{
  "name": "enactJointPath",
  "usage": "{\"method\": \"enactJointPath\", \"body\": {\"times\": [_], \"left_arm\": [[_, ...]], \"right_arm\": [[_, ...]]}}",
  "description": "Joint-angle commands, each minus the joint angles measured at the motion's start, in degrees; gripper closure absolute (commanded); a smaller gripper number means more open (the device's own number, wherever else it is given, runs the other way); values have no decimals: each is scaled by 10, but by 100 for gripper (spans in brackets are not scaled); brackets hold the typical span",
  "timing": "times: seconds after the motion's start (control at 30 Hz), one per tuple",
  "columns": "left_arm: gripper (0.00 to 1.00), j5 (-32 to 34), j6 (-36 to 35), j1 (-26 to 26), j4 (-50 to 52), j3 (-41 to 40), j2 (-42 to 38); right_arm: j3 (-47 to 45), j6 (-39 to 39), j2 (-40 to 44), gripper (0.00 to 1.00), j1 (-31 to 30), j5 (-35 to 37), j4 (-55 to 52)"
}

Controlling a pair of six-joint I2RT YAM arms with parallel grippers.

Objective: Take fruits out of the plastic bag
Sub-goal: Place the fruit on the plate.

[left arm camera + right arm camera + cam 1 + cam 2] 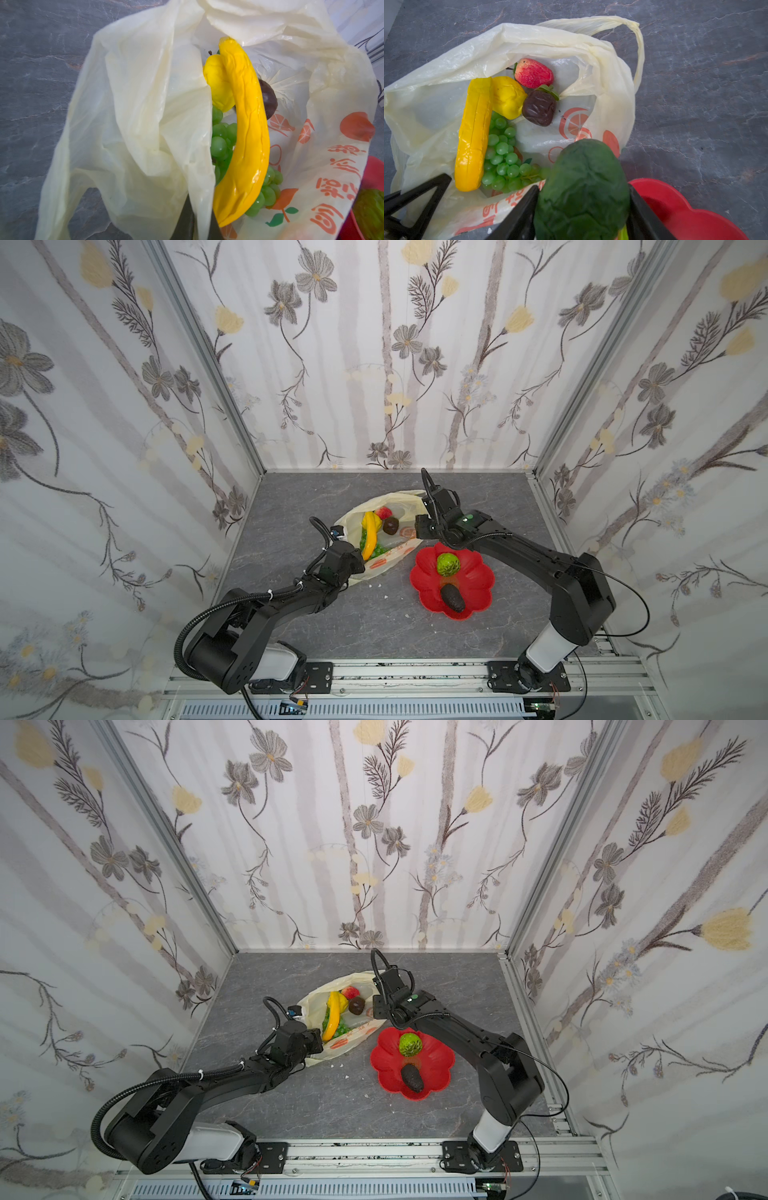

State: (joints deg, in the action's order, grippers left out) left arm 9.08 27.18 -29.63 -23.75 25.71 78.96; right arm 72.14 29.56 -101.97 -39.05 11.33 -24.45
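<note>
The plastic bag (357, 522) lies open on the grey table. Inside it are a banana (473, 135), a green grape bunch (504, 158), a lemon (506, 99), a strawberry (533, 72) and a dark brown piece (538, 108). My left gripper (200, 207) is shut on the bag's near rim, with the film pinched between its fingers. My right gripper (583, 187) is shut on a dark green wrinkled fruit (583, 162), held over the bag's printed edge beside the red plate (685, 218). In both top views the wrist hides this fruit.
The red flower-shaped plate (478, 593) sits right of the bag. It holds a bumpy green citrus (448, 564) and a dark avocado (453, 598). Papered walls enclose the table on three sides. A few white crumbs (386, 596) lie near the bag.
</note>
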Motion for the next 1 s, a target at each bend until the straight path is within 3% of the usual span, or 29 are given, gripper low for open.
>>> {"method": "enactJointPath", "body": {"times": [0.0, 0.27, 0.47, 0.67, 0.97], "left_arm": [[91, 10, -1, 0, -8, 2, -4], [91, 14, -1, 0, -8, 0, -4], [91, 13, -2, 0, -8, 0, -6], [91, 13, -2, 0, -8, 0, -6], [91, 15, -4, 0, -8, -1, -7]], "right_arm": [[-56, 23, 54, 38, 3, 30, 14], [-187, 60, 172, 39, 28, 66, -18], [-275, 96, 215, 40, 53, 79, 9], [-347, 138, 211, 41, 51, 82, 85], [-354, 159, 166, 40, 50, 95, 134]]}}
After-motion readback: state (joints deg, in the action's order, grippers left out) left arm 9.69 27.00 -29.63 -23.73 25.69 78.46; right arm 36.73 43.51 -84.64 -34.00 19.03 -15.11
